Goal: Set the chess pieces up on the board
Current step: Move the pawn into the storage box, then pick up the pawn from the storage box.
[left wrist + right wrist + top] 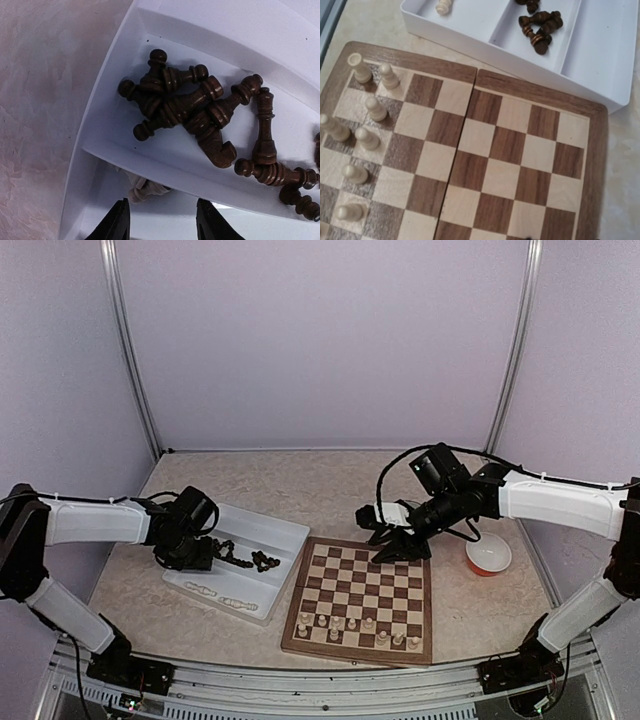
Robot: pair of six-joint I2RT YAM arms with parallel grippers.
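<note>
The board [355, 585] lies at centre right, with several cream pieces [350, 625] standing on its two near rows; they also show in the right wrist view [367, 137] at the board's [520, 145] left side. Dark pieces [250, 560] lie heaped in the white tray's middle compartment, and show close in the left wrist view [190, 107]. My left gripper [190, 558] hangs over the tray, open and empty [162, 225], above a few cream pieces [142, 190] half hidden by a divider. My right gripper [400, 552] hovers over the board's far edge; its fingers are almost out of the wrist view.
The white divided tray [280, 530] sits left of the board, its divider [175, 160] under my left wrist, and its corner is near the board's far left [600, 90]. A red and white bowl [488, 555] stands right of the board.
</note>
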